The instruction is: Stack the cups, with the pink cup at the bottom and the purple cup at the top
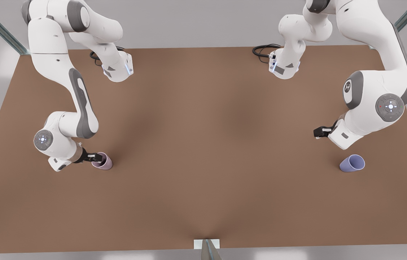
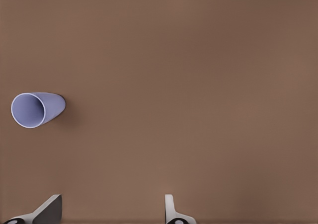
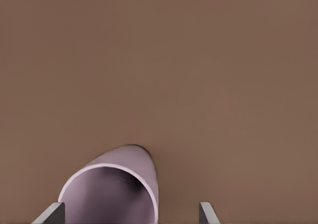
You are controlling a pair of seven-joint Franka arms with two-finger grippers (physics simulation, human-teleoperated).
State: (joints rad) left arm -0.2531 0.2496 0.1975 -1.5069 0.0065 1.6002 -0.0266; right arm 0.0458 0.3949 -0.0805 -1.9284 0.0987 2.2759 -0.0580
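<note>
R gripper low, spread at pink cup rim; L gripper spread, hovers near purple cup.

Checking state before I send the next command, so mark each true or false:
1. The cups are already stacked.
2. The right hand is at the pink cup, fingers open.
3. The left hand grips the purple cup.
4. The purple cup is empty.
1. False. The pink cup stands at the front view's left and the purple cup at its right, far apart.
2. True. The right hand is at that cup's rim, fingers spread.
3. False. The left hand is open and hangs clear of the purple cup.
4. True. The left wrist view shows a bare inside.
</note>
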